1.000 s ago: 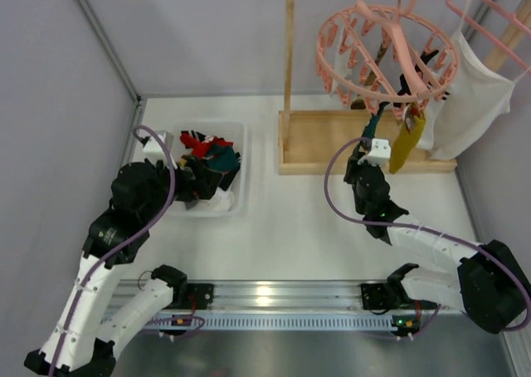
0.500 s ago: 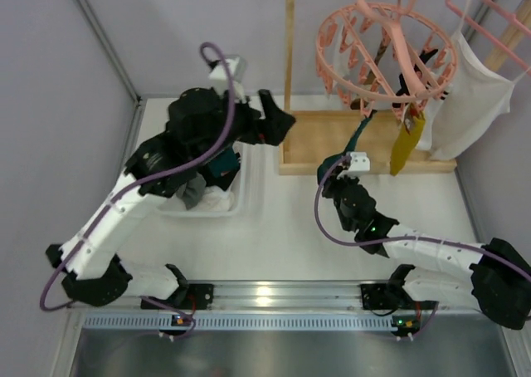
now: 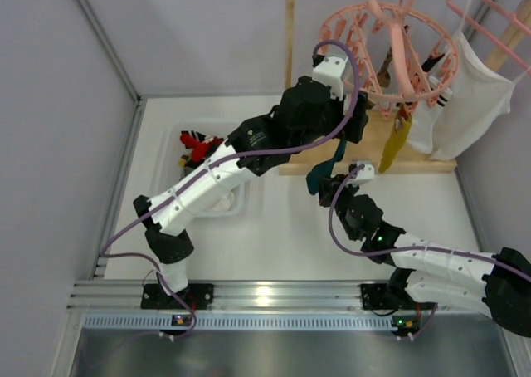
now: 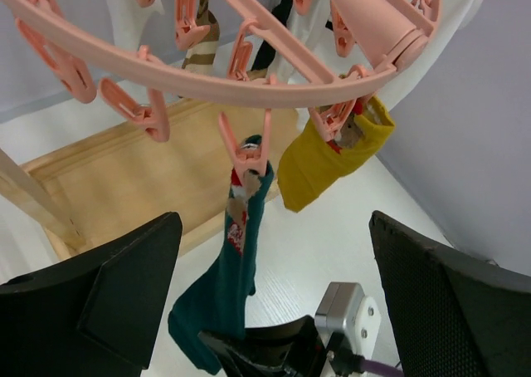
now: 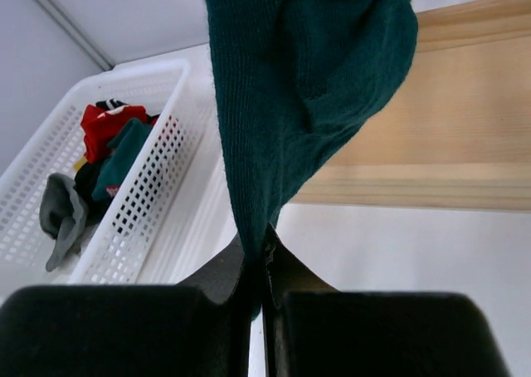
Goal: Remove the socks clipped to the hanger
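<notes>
A: Teal sock (image 4: 228,294) first. How do we log its axis?

B: Cuff up, clipped in a peg (image 4: 249,154) on the near rim of the hanger (image 4: 373,16). The long axis runs down from the peg and slants off vertical toward the right gripper (image 5: 264,265). In the top view it slants away from the ring toward the near left.

A: And that gripper?

B: Its fingers are pressed together on the lower end of the teal sock. The fabric bunches above the pinch.

A: Left gripper (image 4: 274,252)?

B: Its fingers stand wide apart under the ring and hold nothing. From its wrist camera we see the teal sock hanging between them.

A: Appearance?

B: It is a dark teal rib knit with a red and white motif just below the cuff. We cannot tell whether that motif carries letters.

A: Its neighbour?

B: A mustard sock (image 4: 328,161), pegged just beside it on the rim. It hangs short and bunched, axis roughly straight down. A brown striped sock (image 4: 202,41) hangs at the far side of the ring.

A: Surroundings?

B: The wooden rack base (image 5: 448,144) lies below the hanger on the table (image 5: 415,261). A white basket (image 5: 158,169) to the left holds red, teal and grey fabric.
</notes>
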